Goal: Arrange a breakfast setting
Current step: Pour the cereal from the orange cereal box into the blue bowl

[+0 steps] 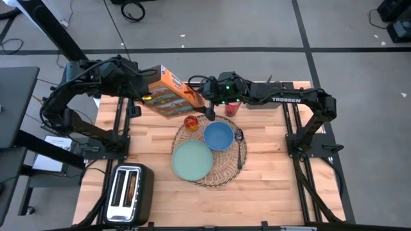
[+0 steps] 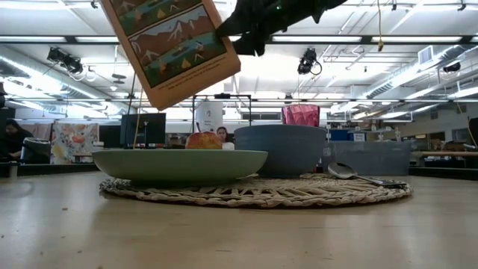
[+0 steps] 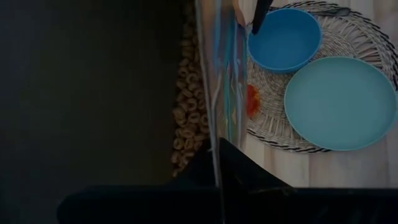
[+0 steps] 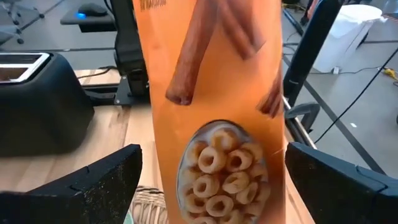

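The left gripper, fingers pinching the orange cereal box, holds it tilted above the counter just far-left of the wicker placemat, while the right gripper stands with fingers spread either side of the box's other end.

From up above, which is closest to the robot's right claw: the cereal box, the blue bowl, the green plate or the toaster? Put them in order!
From the right gripper:
1. Cereal box, right beside it, held up by the left gripper.
2. Blue bowl, on the mat.
3. Plate, farther along the mat.
4. Toaster, at the table's near left corner.
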Controlling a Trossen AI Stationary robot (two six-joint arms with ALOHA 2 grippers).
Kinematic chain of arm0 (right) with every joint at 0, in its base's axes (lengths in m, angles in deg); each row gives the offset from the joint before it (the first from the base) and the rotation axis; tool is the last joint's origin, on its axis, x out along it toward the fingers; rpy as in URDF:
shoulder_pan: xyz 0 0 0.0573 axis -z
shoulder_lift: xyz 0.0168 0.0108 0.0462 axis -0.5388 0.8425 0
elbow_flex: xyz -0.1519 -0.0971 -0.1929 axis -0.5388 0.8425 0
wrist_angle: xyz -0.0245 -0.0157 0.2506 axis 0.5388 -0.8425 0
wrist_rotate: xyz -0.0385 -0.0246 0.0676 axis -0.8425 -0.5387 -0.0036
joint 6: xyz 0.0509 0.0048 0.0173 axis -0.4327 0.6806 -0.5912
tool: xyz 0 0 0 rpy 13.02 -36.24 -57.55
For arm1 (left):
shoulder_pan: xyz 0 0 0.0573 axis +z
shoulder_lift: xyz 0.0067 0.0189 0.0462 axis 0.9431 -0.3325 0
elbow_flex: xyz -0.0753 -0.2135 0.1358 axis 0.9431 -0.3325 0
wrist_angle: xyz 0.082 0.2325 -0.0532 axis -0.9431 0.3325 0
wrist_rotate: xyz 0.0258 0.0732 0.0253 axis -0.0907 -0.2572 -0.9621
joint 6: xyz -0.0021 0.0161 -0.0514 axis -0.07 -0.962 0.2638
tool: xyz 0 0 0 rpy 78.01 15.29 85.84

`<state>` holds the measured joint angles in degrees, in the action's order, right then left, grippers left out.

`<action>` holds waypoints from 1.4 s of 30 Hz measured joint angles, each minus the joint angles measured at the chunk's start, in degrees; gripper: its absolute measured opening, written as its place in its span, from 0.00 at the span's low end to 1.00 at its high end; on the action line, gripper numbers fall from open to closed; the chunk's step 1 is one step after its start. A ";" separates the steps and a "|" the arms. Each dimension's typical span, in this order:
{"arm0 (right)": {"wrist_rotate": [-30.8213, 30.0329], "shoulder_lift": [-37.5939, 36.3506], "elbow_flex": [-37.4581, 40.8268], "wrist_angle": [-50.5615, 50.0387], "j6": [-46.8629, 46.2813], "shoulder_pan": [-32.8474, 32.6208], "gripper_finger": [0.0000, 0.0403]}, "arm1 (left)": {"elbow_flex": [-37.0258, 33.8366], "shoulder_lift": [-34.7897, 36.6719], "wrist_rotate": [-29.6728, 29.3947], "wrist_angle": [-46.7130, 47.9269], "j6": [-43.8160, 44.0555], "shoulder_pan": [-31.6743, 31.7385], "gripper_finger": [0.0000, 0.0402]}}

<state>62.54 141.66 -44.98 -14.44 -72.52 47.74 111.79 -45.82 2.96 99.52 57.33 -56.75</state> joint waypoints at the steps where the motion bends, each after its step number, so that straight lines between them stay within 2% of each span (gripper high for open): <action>1: -0.02 -0.02 0.00 -0.04 0.00 0.06 0.98 | 0.00 0.00 0.00 0.00 0.00 0.00 0.00; 14: 0.42 -0.11 -0.05 -0.80 -0.44 0.10 0.95 | 0.00 -0.04 1.97 -5.80 -0.52 -1.83 0.00; 22: 1.01 -0.11 -0.07 -1.75 -3.64 0.10 0.86 | 0.00 -0.04 3.72 -11.14 0.32 -2.57 0.00; 32: 2.48 -0.13 -0.09 -1.81 -6.45 -0.07 0.72 | 0.00 -0.07 4.17 -12.02 0.34 -2.54 0.00; 36: 2.51 -0.13 -0.09 -1.59 -6.45 -0.09 0.66 | 0.00 -0.04 4.26 -12.61 0.51 -2.54 0.05; 42: 2.40 -0.11 0.04 -2.19 -7.20 -0.07 0.66 | 0.02 -0.04 4.33 -12.76 1.43 -2.54 0.20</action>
<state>64.94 141.55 -44.94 -16.63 -79.72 47.67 111.81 -45.87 7.29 86.76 58.76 -59.29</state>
